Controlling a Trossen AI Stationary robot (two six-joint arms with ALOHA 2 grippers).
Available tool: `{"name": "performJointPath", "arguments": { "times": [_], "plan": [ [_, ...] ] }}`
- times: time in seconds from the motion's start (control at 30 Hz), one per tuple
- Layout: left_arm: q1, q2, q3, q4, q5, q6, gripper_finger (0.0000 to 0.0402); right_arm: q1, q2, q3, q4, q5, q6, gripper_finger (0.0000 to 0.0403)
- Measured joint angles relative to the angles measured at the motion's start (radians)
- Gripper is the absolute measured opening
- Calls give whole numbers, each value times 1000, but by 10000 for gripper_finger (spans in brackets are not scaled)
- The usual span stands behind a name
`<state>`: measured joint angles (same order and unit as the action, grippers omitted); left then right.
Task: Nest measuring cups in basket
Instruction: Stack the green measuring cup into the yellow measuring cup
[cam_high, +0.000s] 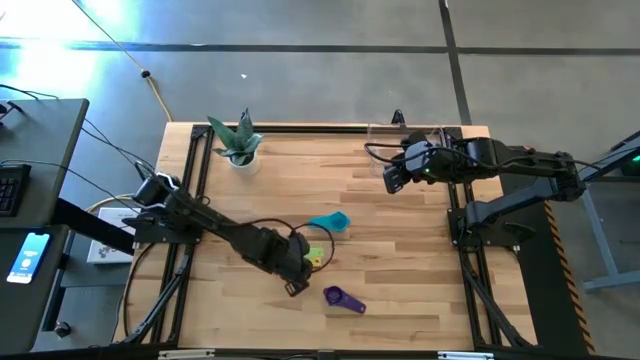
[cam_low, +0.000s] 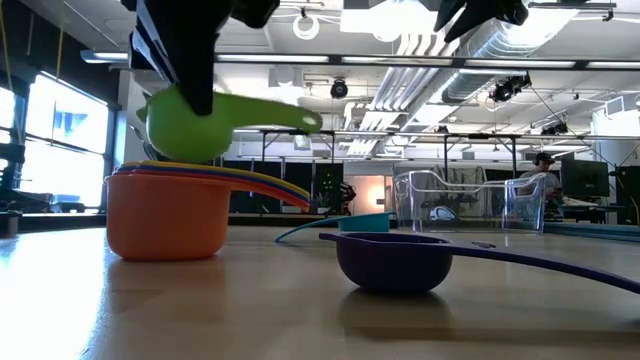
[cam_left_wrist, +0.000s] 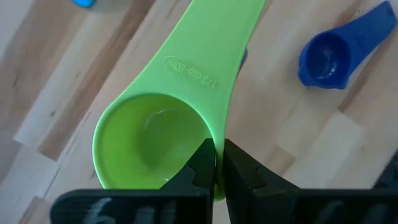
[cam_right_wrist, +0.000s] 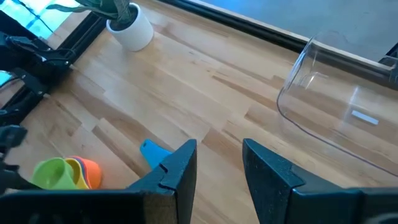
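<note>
One thin rim is all the left gripper (cam_left_wrist: 217, 177) clamps on the green cup (cam_left_wrist: 155, 140). Misaligned above the orange stack (cam_low: 165, 215), it could twist free. Right gripper (cam_right_wrist: 217, 168) waits, jaws apart.

My left tool (cam_high: 297, 262) sits low over the middle of the wooden worktop (cam_high: 400, 290), clamped on the rim of the green plastic measuring cup (cam_left_wrist: 155, 134), which hangs just above the stack of nested cups with the orange cup (cam_low: 165, 215) at the bottom. Near it the purple plastic scoop (cam_high: 343, 298) and the teal scoop (cam_high: 331, 222) lie in the way on two sides. Between these and the clear plastic basket (cam_right_wrist: 339, 109) at the far right corner, bare wood gives me open passage. My right tool (cam_high: 392, 176) hovers beside the basket, its fingers apart and holding nothing. The white pot with a green plant (cam_high: 240, 148) blocks the far left corner.
</note>
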<state>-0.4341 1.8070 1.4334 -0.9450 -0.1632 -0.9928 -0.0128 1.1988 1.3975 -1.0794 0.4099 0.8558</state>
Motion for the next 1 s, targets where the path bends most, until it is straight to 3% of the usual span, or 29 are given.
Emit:
{"name": "performJointPath", "arguments": {
  "times": [0.57,1.0],
  "plan": [
    [-5,53,0,-12,20,-1,6,0,0,0,0,-1,-24,121],
    [-5,53,0,-22,35,18,50,0,0,0,0,-1,-27,121]
  ]
}}
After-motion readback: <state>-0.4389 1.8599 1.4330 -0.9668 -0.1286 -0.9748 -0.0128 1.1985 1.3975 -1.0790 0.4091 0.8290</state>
